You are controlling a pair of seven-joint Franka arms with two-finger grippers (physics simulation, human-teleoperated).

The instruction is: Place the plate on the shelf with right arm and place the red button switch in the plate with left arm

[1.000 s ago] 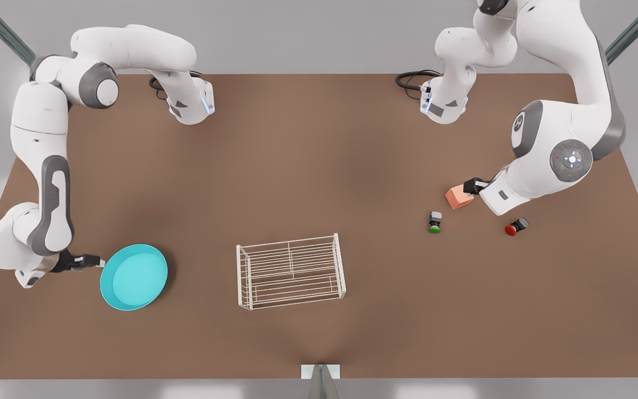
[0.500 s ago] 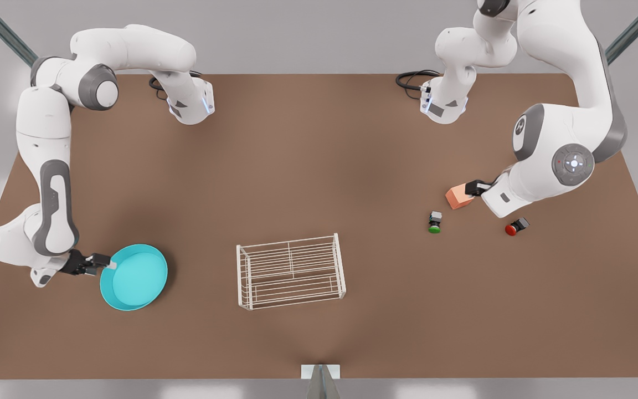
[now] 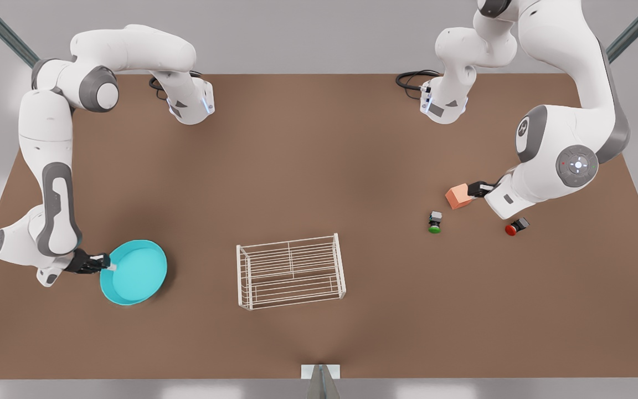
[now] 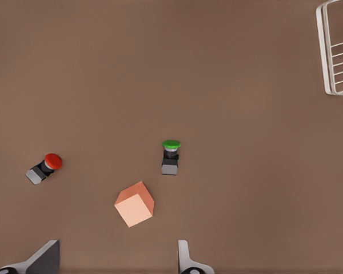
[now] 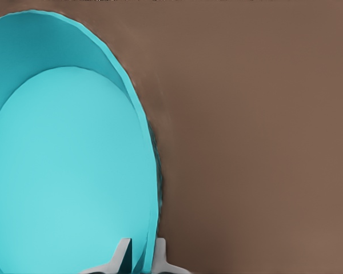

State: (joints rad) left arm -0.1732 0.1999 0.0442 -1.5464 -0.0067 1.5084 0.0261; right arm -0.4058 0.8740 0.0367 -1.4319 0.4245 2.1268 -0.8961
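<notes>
The right claw [image 3: 109, 265] sits at the front view's left, its two fingers [image 5: 123, 255] pinched on the rim of the plate [image 3: 134, 272], one inside the rim and one outside (the right wrist view shows the thin turquoise wall caught between them). The plate appears tipped a little, its grasped edge raised, while its far side lies close to the brown surface [image 3: 308, 166]. The shelf [image 3: 290, 271] stands well apart from the plate, toward the front view's right, upright on the surface with nothing on its bars.

The left claw [image 3: 475, 189] is at the front view's right, just beside the orange-pink cube [image 3: 458, 197]. In the left wrist view its fingers [image 4: 186, 258] are spread wide and hold nothing, with the cube lying beyond them. The red button switch [image 3: 516, 226] lies on its side on the surface, close to the left arm's wrist and apart from the claw's tips. The green button switch [image 3: 435, 221] rests near the cube, between it and the shelf, also untouched
</notes>
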